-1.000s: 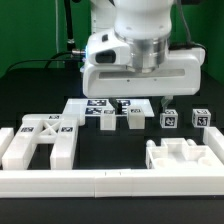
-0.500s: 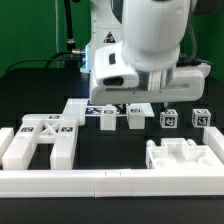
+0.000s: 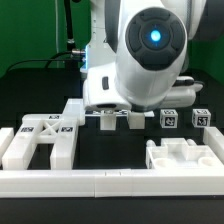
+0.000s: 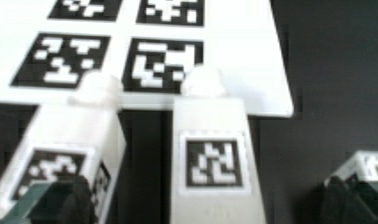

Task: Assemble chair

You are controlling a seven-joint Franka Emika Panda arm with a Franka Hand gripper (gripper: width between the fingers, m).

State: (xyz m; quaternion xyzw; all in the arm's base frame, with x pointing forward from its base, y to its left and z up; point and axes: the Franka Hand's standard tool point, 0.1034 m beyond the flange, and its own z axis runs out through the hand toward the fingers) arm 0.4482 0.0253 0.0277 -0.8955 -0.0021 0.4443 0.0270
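Observation:
In the wrist view my gripper (image 4: pixel 204 202) is open, its dark fingertips (image 4: pixel 54 200) standing wide apart. Below them lie two long white blocks of the chair, each with a square tag. One block (image 4: pixel 214 150) lies midway between the fingers and touches neither. The other block (image 4: pixel 70 150) lies under one finger. In the exterior view the arm's head (image 3: pixel 150 50) hides the fingers, and the two blocks (image 3: pixel 108 121) (image 3: pixel 135 120) peek out below it. The flat frame (image 3: pixel 40 140) lies on the exterior view's left, the blocky seat (image 3: pixel 185 155) on its right, and two small cubes (image 3: pixel 170 120) (image 3: pixel 202 118) behind the seat.
The marker board (image 4: pixel 133 50) lies just beyond the two blocks and also shows in the exterior view (image 3: pixel 78 107). A long low white rail (image 3: pixel 110 182) runs along the front edge of the black table.
The arm has swung toward the camera and down over the two blocks, and now hides most of the marker board. The jaws stay open. No part has moved.

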